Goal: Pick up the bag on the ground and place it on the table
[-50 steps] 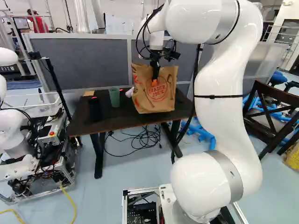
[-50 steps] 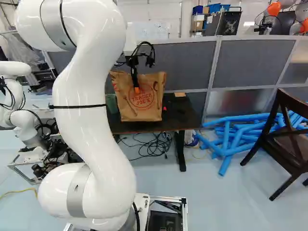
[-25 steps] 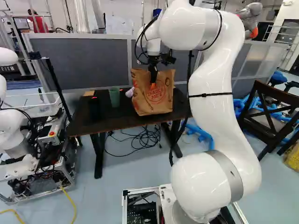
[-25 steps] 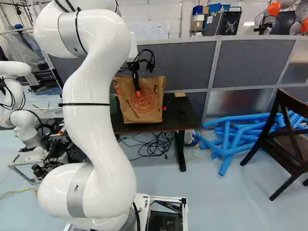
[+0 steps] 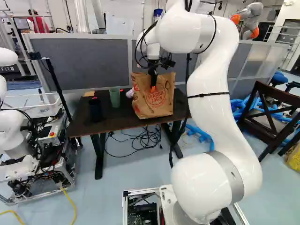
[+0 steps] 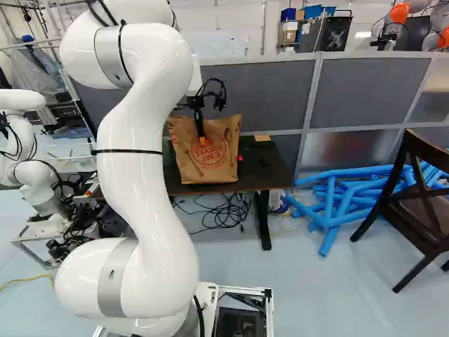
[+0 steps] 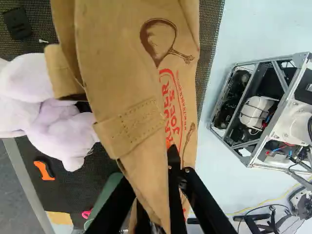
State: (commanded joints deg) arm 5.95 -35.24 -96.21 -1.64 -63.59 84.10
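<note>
Grey panels (image 5: 84, 61) back the dark, flat counter (image 5: 122, 117), and here's the creased brown paper bag (image 6: 189, 154), upright at its front edge, contact below unclear! Jaws (image 5: 153, 88) pinch its thin rim, closed on paper; soft lilac plush (image 7: 58, 126) beside.

The creased brown rectangular bag (image 5: 161, 108) looks like matt paper; the dark rectangular table (image 5: 126, 117) beneath, rough mesh. At the bag's nine o'clock in the left base view, the lilac rounded toy (image 7: 58, 127) looks like soft cloth. The curving white arm (image 5: 218, 124) is smooth, glossy.
</note>
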